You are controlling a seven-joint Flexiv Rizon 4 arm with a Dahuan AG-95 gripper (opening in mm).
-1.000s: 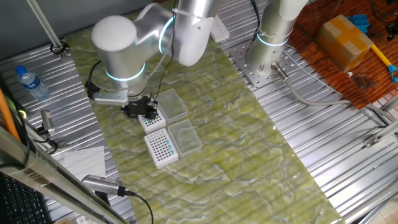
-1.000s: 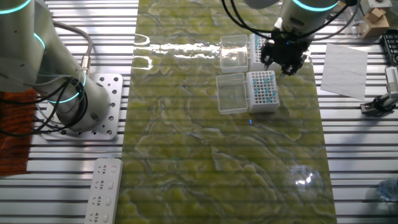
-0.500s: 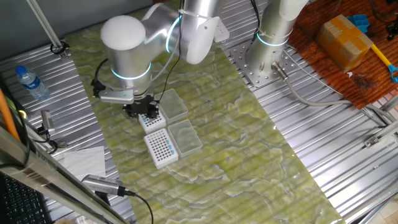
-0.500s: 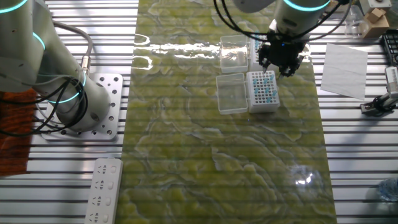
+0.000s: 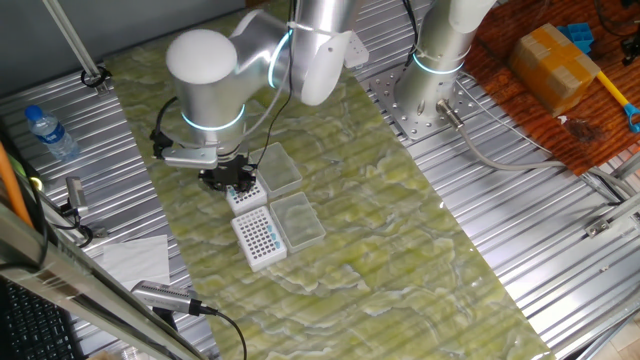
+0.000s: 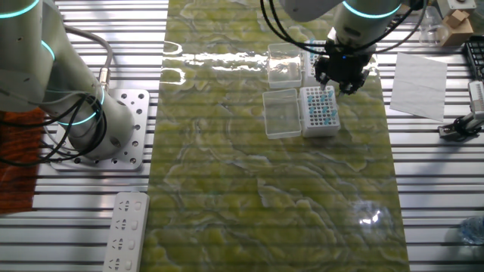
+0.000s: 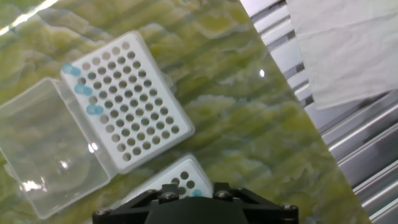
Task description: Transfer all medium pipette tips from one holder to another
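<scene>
Two white tip holders lie side by side on the green mat, each with a clear lid folded open beside it. The holder in front of my hand (image 7: 121, 102) is mostly dark bare holes, with three medium pipette tips (image 7: 81, 89) in its corner column. In the other fixed view it (image 6: 319, 110) shows blue dots. My gripper (image 5: 230, 181) (image 6: 340, 74) (image 7: 193, 191) hangs low over the second holder (image 5: 241, 194) (image 7: 181, 176), hiding most of it. One blue tip (image 7: 196, 193) shows right at the jaws. Whether they grip it is hidden.
White paper (image 6: 418, 85) (image 7: 348, 43) lies on the metal slats left of the mat. A water bottle (image 5: 48, 133) stands at the far left. A second arm's base (image 5: 425, 85) (image 6: 98, 125) is bolted beside the mat, with a power strip (image 6: 125, 230) nearby.
The arm has stayed almost still over the second holder. Both holders and their lids stay where they were.
</scene>
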